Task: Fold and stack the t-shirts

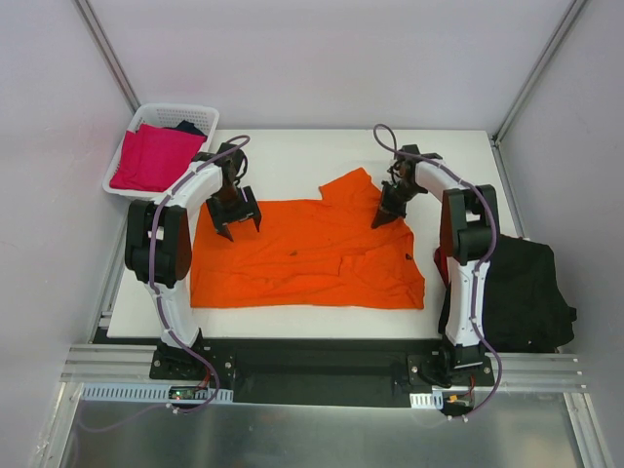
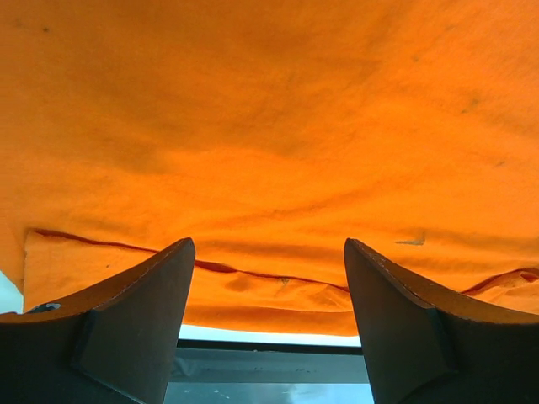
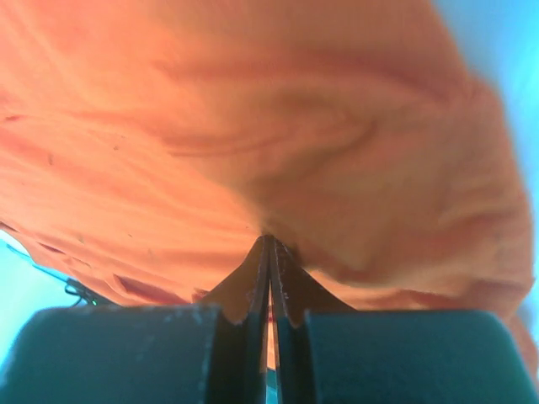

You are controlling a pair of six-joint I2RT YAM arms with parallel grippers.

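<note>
Left of orange t-shirt (image 1: pixel 292 278), in basket (image 1: pixel 180 106): dark garment (image 1: pixel 190 127) mostly hidden under magenta t-shirt (image 1: pixel 154 156). Right of it: black t-shirts (image 1: pixel 522 292) partly behind right arm (image 1: pixel 468 263). At its centre: dark speck (image 1: pixel 292 254), too small to identify.

A white tabletop (image 1: pixel 292 156) takes up the middle of the top view. A white plastic lattice basket (image 1: pixel 174 109) sits just beside the tabletop's far left corner, close against the left wall. A black base strip (image 1: pixel 322 363) runs along the near edge, crossed by a silver aluminium rail (image 1: pixel 107 366), and nearer still lies a dull metal sheet (image 1: pixel 312 434). Pale walls (image 1: pixel 322 58) enclose the space, with grey posts (image 1: pixel 105 49) slanting up at the far corners
</note>
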